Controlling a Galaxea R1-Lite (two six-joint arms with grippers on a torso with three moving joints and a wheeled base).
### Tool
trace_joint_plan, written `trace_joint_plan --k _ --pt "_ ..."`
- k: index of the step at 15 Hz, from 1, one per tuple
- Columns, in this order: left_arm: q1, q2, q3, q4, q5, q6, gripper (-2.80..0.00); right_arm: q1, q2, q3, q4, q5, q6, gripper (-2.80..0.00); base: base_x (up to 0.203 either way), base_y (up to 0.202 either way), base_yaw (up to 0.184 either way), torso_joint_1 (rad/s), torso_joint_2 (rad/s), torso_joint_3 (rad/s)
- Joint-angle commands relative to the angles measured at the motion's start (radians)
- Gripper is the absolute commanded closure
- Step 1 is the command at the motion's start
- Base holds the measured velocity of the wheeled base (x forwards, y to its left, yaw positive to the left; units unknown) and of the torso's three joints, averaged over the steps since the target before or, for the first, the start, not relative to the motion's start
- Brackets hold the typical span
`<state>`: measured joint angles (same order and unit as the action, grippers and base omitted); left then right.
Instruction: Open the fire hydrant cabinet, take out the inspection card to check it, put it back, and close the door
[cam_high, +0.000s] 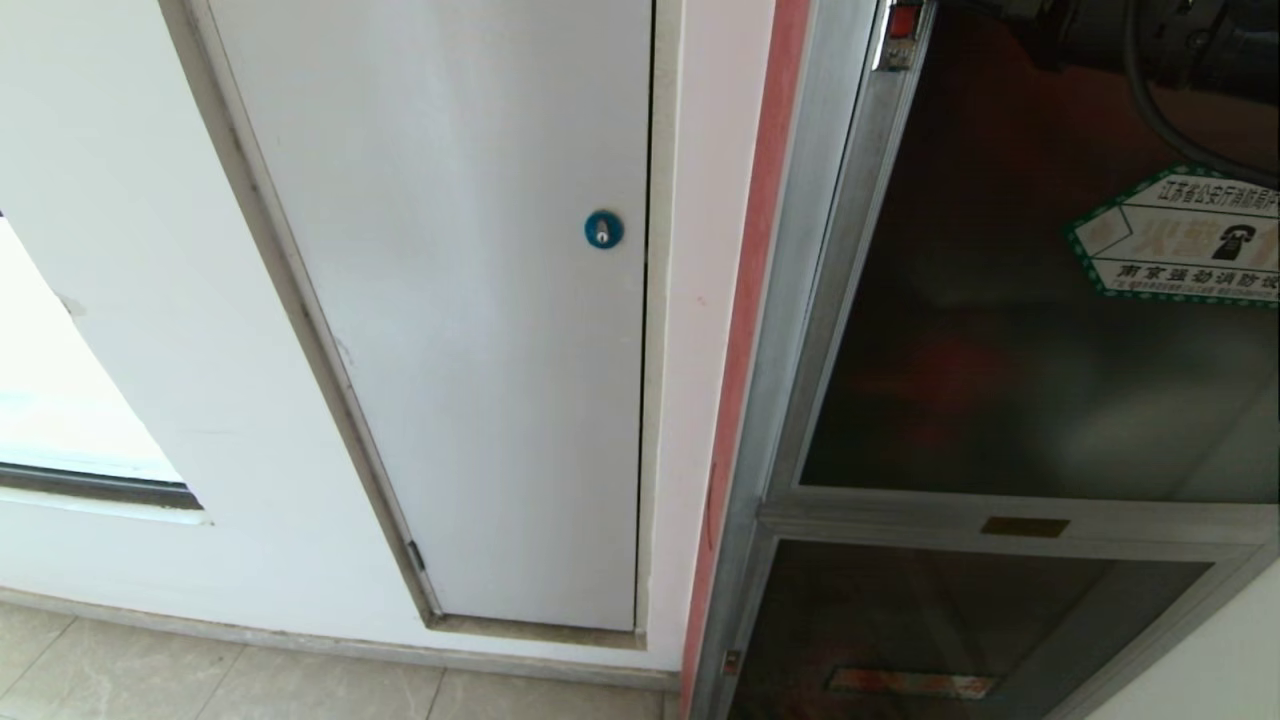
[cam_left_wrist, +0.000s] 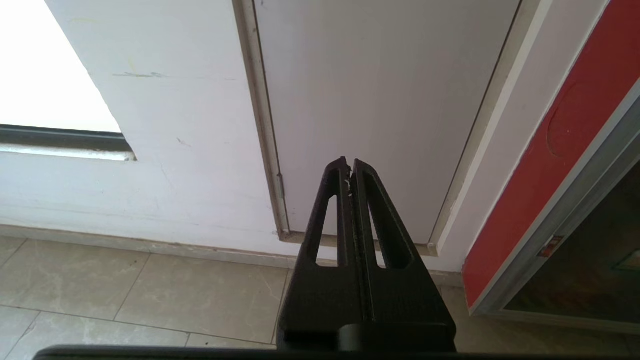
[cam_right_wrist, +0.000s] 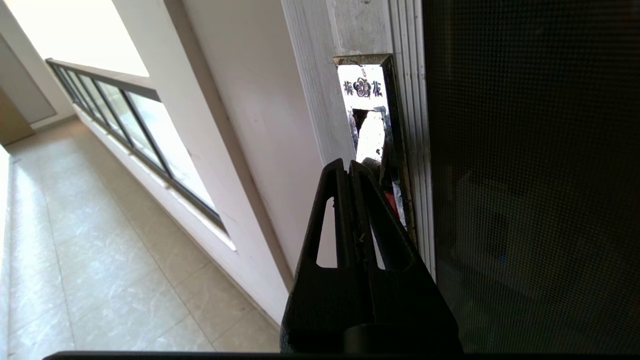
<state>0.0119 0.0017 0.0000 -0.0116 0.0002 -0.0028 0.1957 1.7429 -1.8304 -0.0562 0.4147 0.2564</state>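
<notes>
- Head view: fire hydrant cabinet (cam_high: 790, 400) standing at the right of the scene, long axis upright, red edging running down its left side. Door (cam_high: 1000, 330) of dark glass shut in its silver frame, hexagonal sticker (cam_high: 1180, 240) near the right border. Latch (cam_high: 902, 30) high on the door's left stile. White panel door (cam_high: 450, 300) with blue lock (cam_high: 603, 229) well to the left, apart from the cabinet. Only a dark bit of the right arm visible at the top right corner. Inspection card nowhere seen, probably behind the glass.
- Left wrist view: left end effector (cam_left_wrist: 349, 167) pressed together, empty, pointing at the white panel door low down near the floor (cam_left_wrist: 150, 290); cabinet off to its far side. Judged parked.
- Right wrist view: right end effector (cam_right_wrist: 348, 167) pressed together, holding nothing, tips just under the recessed latch (cam_right_wrist: 369, 115) in the upright silver stile; dark glass on one side, plain wall (cam_right_wrist: 260, 125) and open corridor on the other. Clearly the nearer arm. Room to swing the door outward looks free; recess narrow, so entry probably needs a straight approach along the stile.
</notes>
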Motion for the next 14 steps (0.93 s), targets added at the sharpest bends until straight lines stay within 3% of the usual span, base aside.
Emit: trace_joint_plan --k 1,14 --pt "0.000 0.001 0.005 -0.001 0.001 0.000 0.00 -0.004 0.017 0.000 0.002 -0.001 0.001 0.00 0.000 0.000 0.000 0.000 0.00 0.000" --pt "0.000 0.001 0.005 -0.001 0.001 0.000 0.00 -0.021 0.021 0.020 -0.001 0.001 0.000 0.00 0.000 0.000 0.000 0.000 0.00 0.000"
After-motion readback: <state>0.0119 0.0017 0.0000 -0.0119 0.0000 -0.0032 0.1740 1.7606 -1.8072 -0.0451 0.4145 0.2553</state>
